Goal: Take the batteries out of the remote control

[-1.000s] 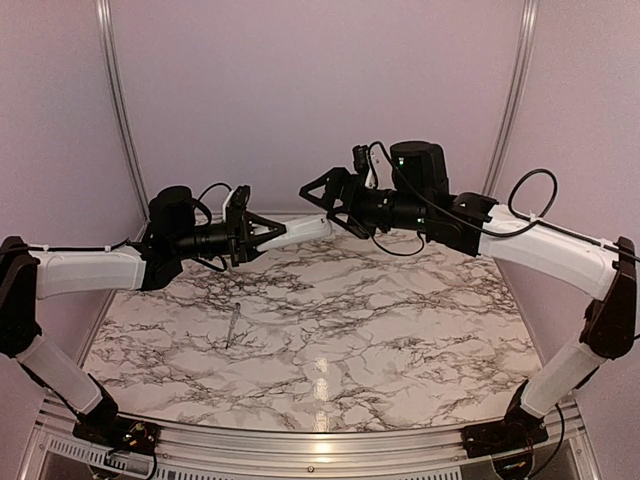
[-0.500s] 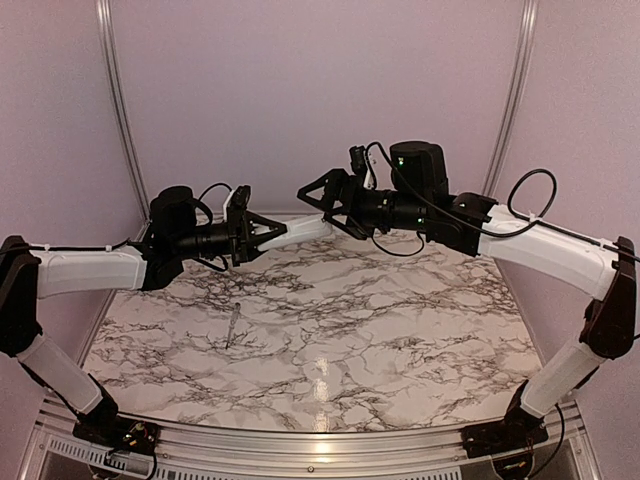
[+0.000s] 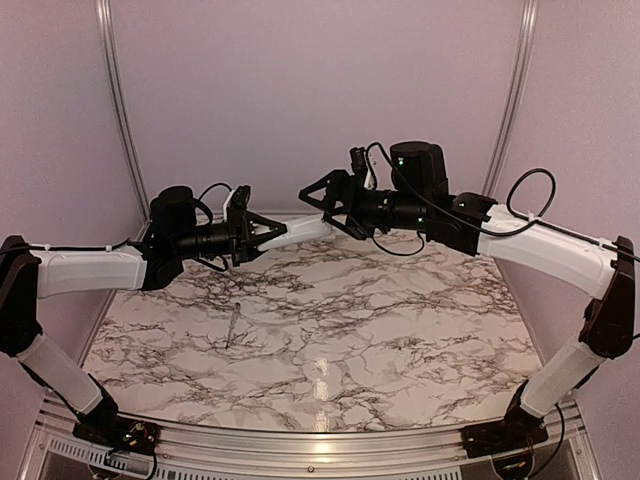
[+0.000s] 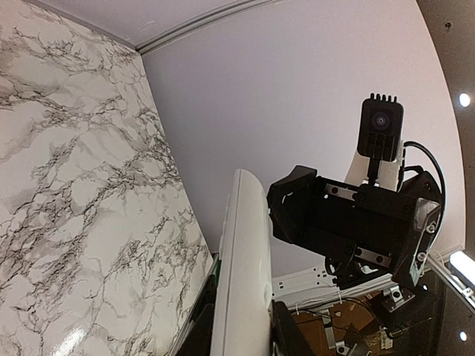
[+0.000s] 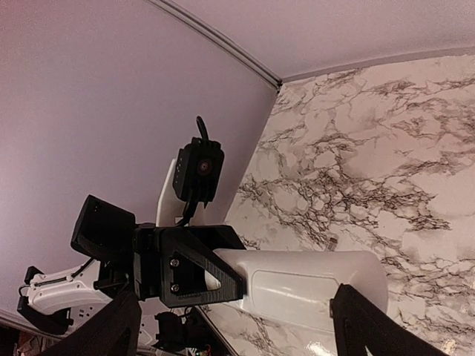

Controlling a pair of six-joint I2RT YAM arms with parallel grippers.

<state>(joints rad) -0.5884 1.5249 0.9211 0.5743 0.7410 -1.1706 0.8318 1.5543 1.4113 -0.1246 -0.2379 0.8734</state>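
My left gripper (image 3: 272, 233) is shut on the remote control (image 3: 303, 229), a slim white bar held level above the back of the table. In the left wrist view the remote (image 4: 241, 274) runs up between my fingers. My right gripper (image 3: 312, 200) is wide open at the remote's free end and touches the remote's face with one fingertip. In the right wrist view the remote (image 5: 312, 285) lies between my spread fingers (image 5: 119, 326), and a flat rectangular panel on its face is shut. The left gripper (image 5: 185, 267) holds its other end. The batteries are hidden.
A thin silvery tool (image 3: 232, 325) lies on the marble tabletop (image 3: 380, 340) at the left of centre. Purple walls with metal posts (image 3: 120, 110) close in the back and sides. A metal rail (image 3: 310, 440) runs along the near edge.
The right gripper has wavered very slightly at the remote's free end. The left arm and the remote have not moved.
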